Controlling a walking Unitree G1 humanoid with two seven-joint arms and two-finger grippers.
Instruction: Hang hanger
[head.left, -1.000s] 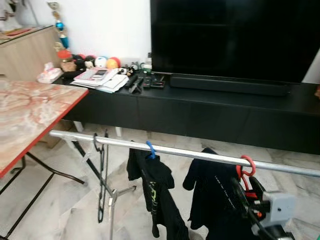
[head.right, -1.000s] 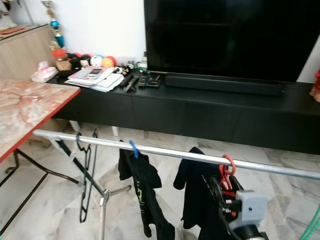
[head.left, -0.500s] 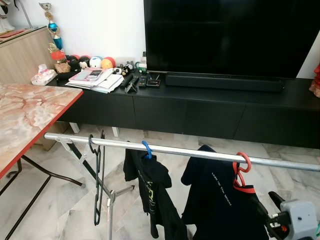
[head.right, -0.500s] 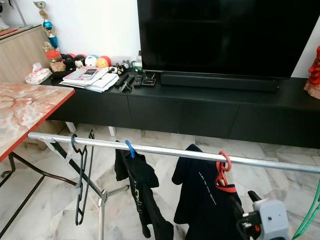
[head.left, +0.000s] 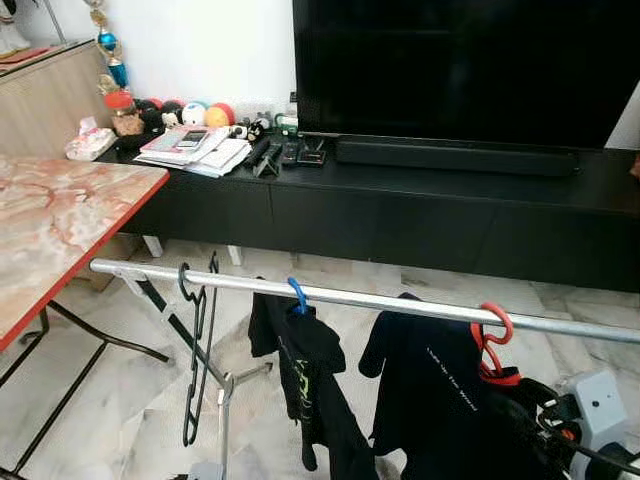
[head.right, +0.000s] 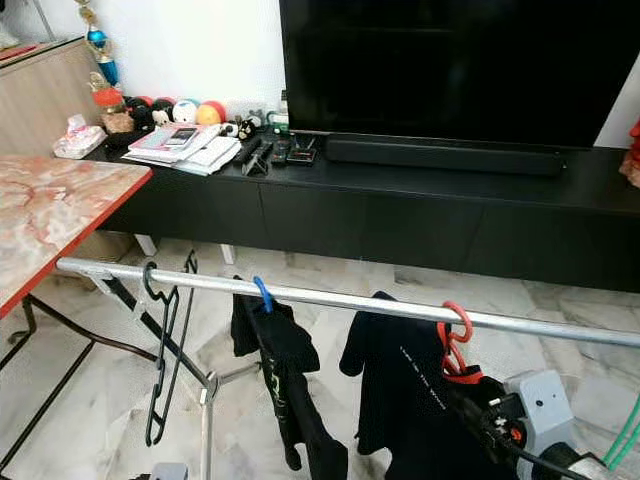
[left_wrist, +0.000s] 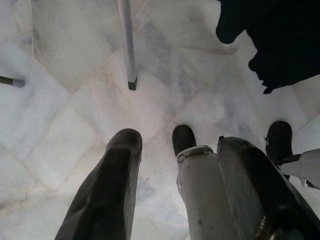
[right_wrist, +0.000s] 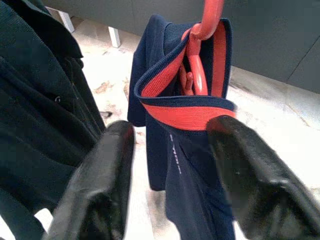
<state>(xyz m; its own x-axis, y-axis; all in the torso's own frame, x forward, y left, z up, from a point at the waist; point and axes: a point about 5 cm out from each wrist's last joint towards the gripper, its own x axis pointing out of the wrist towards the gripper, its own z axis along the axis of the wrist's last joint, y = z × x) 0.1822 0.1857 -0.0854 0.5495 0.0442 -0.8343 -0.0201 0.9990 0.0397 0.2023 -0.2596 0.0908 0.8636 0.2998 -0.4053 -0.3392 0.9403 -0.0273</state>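
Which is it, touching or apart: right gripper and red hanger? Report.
Apart. The right wrist view shows the right gripper open, with the shirt's collar between its fingers and the red hanger.

The right gripper (right_wrist: 170, 175) now sits lower and back from the rail (head.left: 350, 298) — no longer up at the red hanger (head.left: 492, 335) — fingers spread before the shirt's collar.

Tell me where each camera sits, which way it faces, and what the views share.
Left eye, right eye: head, looking down at the rail with red hanger; right claw low right.
Left wrist: along the open left claw at the marble floor.
Right wrist: along the open right claw at the red hanger and navy shirt, shared with the head views.
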